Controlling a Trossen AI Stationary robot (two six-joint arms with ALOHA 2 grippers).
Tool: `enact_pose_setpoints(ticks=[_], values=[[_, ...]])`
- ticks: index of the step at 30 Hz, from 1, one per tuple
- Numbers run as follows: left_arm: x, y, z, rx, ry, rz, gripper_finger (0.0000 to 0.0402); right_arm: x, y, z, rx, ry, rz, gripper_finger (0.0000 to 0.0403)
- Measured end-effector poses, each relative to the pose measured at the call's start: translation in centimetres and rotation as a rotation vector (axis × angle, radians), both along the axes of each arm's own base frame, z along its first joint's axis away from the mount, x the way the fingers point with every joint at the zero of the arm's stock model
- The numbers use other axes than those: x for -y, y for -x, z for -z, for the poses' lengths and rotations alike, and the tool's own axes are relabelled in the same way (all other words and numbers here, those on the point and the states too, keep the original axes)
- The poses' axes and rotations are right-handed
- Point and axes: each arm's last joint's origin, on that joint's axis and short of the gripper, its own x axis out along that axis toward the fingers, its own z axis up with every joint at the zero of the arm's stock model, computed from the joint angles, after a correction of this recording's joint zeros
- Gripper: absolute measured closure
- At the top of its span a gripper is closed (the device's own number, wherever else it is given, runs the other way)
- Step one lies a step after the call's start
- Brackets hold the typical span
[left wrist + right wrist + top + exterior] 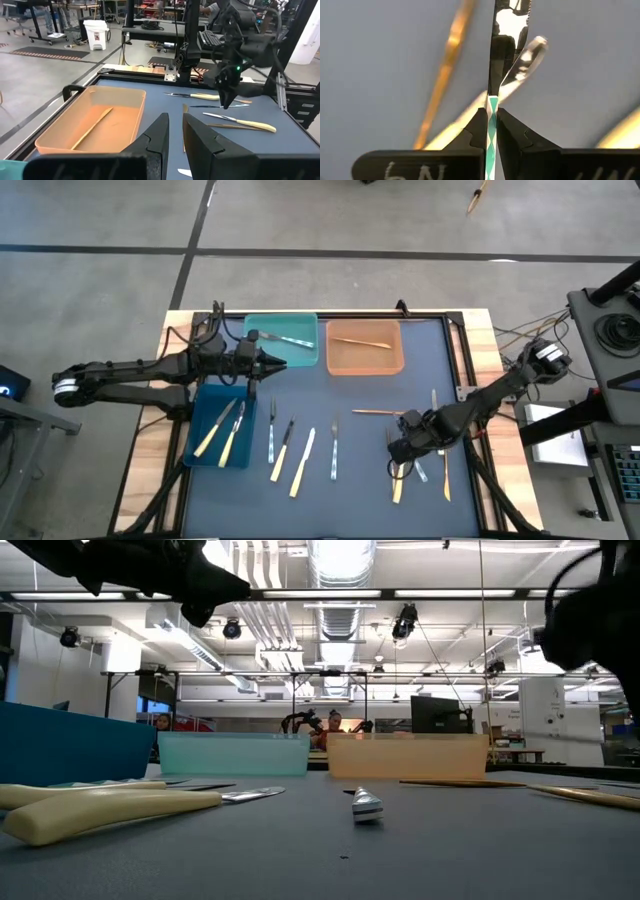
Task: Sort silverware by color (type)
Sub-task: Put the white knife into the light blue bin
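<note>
One teal-handled knife (492, 120) pinched about level between right claw (491, 131) fingers.

A: Item: knife (502, 35) with teal-and-white patterned handle, blade polished metal, mirror-glossy. Table mat (360, 410)?

B: Dark blue-grey, matt, smooth. Table edge (150, 420) bare pale wood, visible grain.

A: Bins?

B: Orange bin (90, 120) translucent plastic, smooth, slight sheen; teal bin (283, 338) and blue bin (205, 442) likewise plastic.

A: Pale yellow cutlery (110, 812)?

B: Handles look like smooth, satin cream plastic. Gripper fingers (157, 137): black, matt, moulded plastic look.
</note>
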Motion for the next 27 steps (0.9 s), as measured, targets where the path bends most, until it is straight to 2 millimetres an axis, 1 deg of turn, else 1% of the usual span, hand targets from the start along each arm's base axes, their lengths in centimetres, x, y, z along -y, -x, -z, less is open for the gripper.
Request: enact_pose_setpoints(ticks=[3, 6, 11, 14, 20, 27], values=[[0.0, 0.0, -0.1, 0.012, -0.011, 0.001, 0.0365, 0.5, -0.4, -1.6, 0.163, 0.021, -0.052, 0.0390], [0.0, 0.0, -0.2, 0.016, -0.042, 0.005, 0.0365, 1.4, -1.4, -3.0, 0.341, 0.055, -0.110, 0.0390], [0.0, 0.0, -0.3, 0.026, -0.074, 0.009, 0.0365, 3.9, -3.9, -4.8, 0.596, 0.185, -0.222, 0.0390], [0.0, 0.0, -0.3, 0.025, -0.105, 0.013, 0.0365, 5.9, -5.4, -5.5, 0.713, 0.305, -0.294, 0.0390], [0.0, 0.2, -0.6, 0.033, -0.180, 0.016, 0.0365, 10.6, -7.9, -6.4, 0.854, 0.590, -0.370, 0.0390], [-0.2, 0.4, -1.9, 0.064, -0.289, 0.011, 0.0365, 15.6, -10.0, -7.3, 1.047, 0.853, -0.422, 0.0390]])
